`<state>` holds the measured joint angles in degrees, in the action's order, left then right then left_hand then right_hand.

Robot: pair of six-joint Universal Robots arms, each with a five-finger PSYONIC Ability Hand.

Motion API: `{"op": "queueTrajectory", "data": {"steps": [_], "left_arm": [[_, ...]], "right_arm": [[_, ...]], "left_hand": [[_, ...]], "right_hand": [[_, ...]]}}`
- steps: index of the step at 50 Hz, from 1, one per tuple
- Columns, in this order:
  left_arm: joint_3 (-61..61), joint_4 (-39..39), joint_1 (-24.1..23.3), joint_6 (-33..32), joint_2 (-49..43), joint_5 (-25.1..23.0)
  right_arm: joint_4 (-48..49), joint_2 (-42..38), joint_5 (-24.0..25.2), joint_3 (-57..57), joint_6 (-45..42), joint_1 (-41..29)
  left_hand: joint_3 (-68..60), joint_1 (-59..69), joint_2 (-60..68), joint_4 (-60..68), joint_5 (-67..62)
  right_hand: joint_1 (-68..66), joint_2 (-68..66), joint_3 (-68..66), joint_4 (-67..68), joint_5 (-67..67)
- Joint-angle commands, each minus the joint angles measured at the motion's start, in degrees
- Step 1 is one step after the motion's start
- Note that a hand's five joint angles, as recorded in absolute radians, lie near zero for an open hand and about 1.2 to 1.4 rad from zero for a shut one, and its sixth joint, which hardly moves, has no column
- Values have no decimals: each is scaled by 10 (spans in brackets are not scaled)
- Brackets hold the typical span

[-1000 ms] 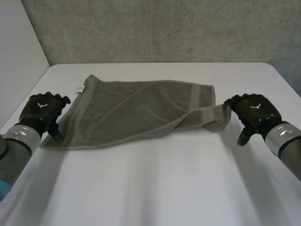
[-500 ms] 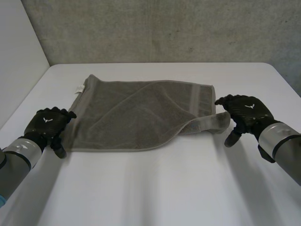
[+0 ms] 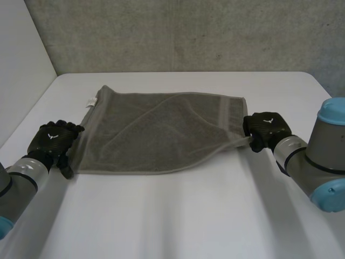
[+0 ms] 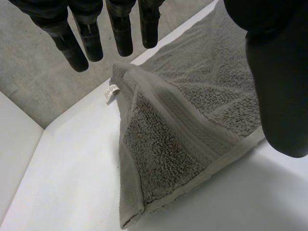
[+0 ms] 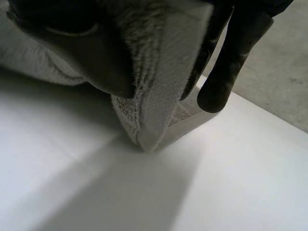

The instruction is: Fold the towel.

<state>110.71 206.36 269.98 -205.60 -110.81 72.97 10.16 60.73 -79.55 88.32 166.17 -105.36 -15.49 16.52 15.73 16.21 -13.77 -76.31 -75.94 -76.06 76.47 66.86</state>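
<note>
Towel [image 3: 156,132] on table [image 3: 188,216], right hand [image 3: 265,128] pinching edge

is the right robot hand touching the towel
Touching. The right wrist view shows the right robot hand pinching a fold of the towel between thumb and fingers.

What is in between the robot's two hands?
The grey towel lies between the left hand and right hand, spread on the white table, in the head view.
</note>
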Motion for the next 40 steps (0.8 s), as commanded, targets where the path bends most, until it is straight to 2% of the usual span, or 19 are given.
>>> {"op": "queueTrajectory", "data": {"steps": [1,18,26,31,40], "left_arm": [[-8,16,1,-1,-29,0],[-13,14,-1,-1,-49,1],[-12,12,-2,-2,-49,1],[-12,16,-4,-1,-55,0],[-34,19,-9,-1,-85,2]], "right_arm": [[4,19,7,-1,135,68],[-1,-8,26,1,154,89],[0,-11,26,1,151,89],[0,-13,26,1,151,89],[3,-12,26,5,151,88]], "left_hand": [[29,-39,-32,-36,112],[17,-28,-20,-25,100],[-16,6,14,9,67],[-83,73,81,76,-1],[-89,78,86,81,-6]], "right_hand": [[-37,-41,-39,35,31],[-37,-41,-39,35,31],[-37,-41,-39,35,31],[-37,-41,-39,35,31],[-37,-41,-39,35,31]]}}
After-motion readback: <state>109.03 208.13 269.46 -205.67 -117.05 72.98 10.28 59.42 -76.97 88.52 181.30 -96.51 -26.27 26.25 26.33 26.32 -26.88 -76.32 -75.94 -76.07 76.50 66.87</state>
